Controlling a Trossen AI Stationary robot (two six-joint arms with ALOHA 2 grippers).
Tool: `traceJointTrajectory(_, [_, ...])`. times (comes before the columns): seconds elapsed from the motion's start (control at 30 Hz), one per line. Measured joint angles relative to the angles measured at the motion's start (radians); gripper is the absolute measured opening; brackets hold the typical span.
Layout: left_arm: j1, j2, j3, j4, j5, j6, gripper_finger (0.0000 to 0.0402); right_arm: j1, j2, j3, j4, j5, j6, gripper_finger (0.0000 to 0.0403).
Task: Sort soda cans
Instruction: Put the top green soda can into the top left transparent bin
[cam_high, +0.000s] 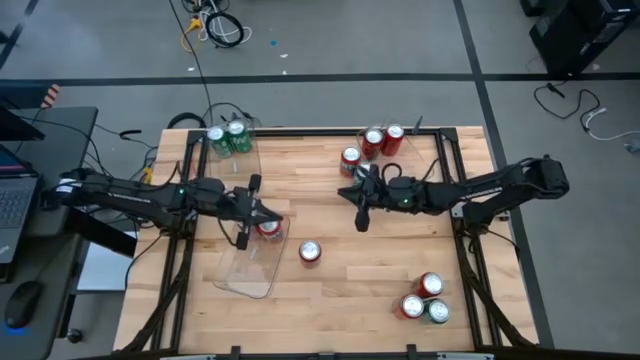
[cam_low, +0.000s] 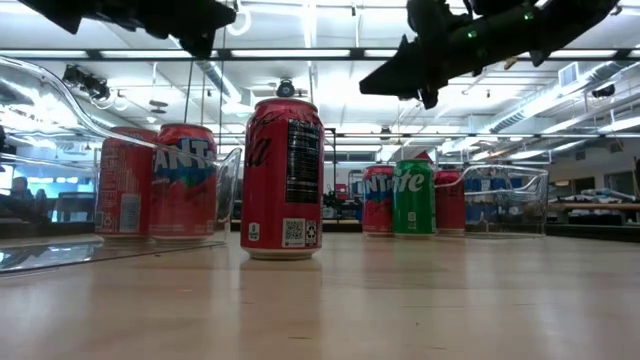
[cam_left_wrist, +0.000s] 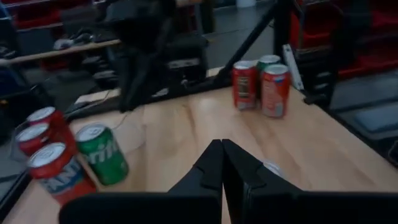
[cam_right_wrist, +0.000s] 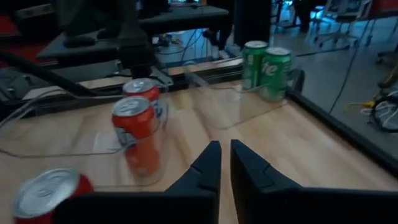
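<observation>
Two green cans (cam_high: 228, 138) stand in a clear tray at the far left. A red can (cam_high: 268, 228) stands in a second clear tray (cam_high: 245, 270) at mid-left; the right wrist view shows two red cans (cam_right_wrist: 137, 134) there. One red can (cam_high: 310, 252) stands alone on the wood at the centre. Several cans (cam_high: 378, 142) stand at the far right, three more (cam_high: 425, 298) at the near right. My left gripper (cam_high: 247, 215) hangs shut above the trayed red can. My right gripper (cam_high: 361, 205) hangs shut above the table's middle.
A green can (cam_left_wrist: 102, 152) stands among red ones in the far-right group. Clear tray walls (cam_low: 505, 200) rise around the far-right cans. Bare wood lies between the arms and along the near edge. Black frame rails run along both table sides.
</observation>
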Motion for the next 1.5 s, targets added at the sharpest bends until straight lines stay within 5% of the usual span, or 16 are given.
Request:
traceJointTrajectory(0.83, [0.000, 0.024, 0.002, -0.004, -0.059, 0.058, 0.0007, 0.232, 0.236, 0.293, -0.127, 0.139, 0.040, 0.0288])
traceJointTrajectory(1.33, [0.000, 0.024, 0.002, -0.084, -0.059, 0.056, 0.0007, 0.346, 0.159, 0.556, -0.833, 0.140, 0.165, 0.0309])
traceJointTrajectory(1.5, [0.000, 0.024, 0.002, -0.074, -0.060, 0.028, 0.0007, 0.340, 0.158, 0.581, -1.075, 0.279, 0.222, 0.0316])
